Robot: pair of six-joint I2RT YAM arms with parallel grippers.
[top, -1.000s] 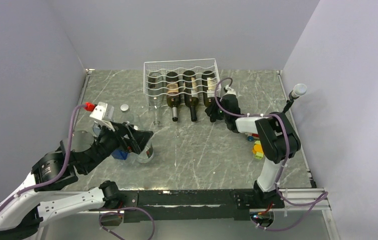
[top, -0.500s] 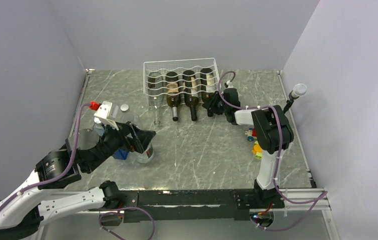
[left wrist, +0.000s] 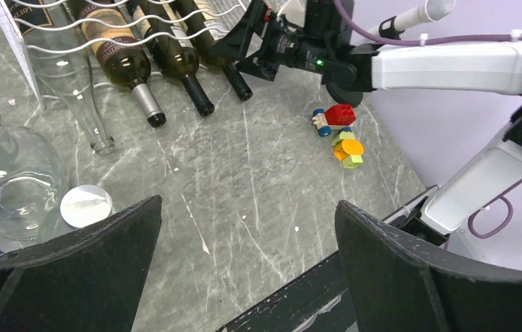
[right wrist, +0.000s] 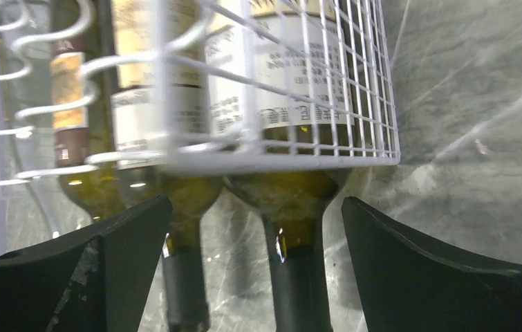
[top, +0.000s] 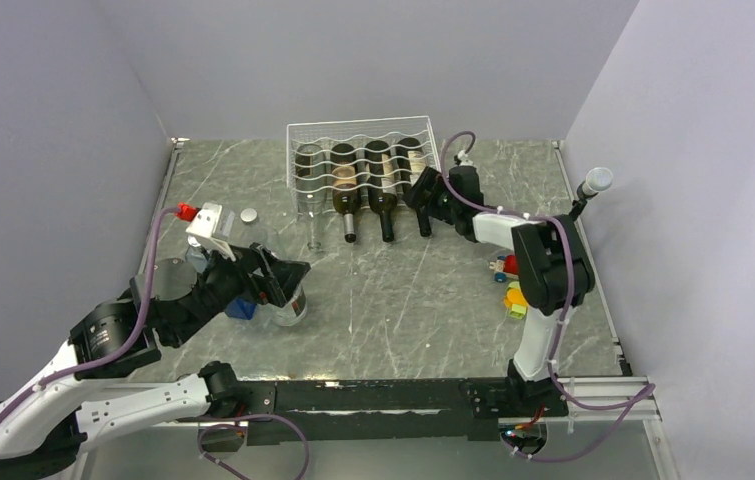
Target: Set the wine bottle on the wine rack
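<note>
White wire wine rack [right wrist: 278,163], loaded necks-out. Right gripper [right wrist: 256,207] spread wide astride rightmost wine bottle [right wrist: 298,277] at the neck, not touching it. Left gripper [left wrist: 247,204] spread wide too.

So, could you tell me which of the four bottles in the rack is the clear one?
The bottle at the rack's left end in the top view: it is see-through glass, while the other three are dark with labels.

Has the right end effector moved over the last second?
Yes. The right end effector has shifted up the view, closing on the right front corner of the wine rack.
</note>
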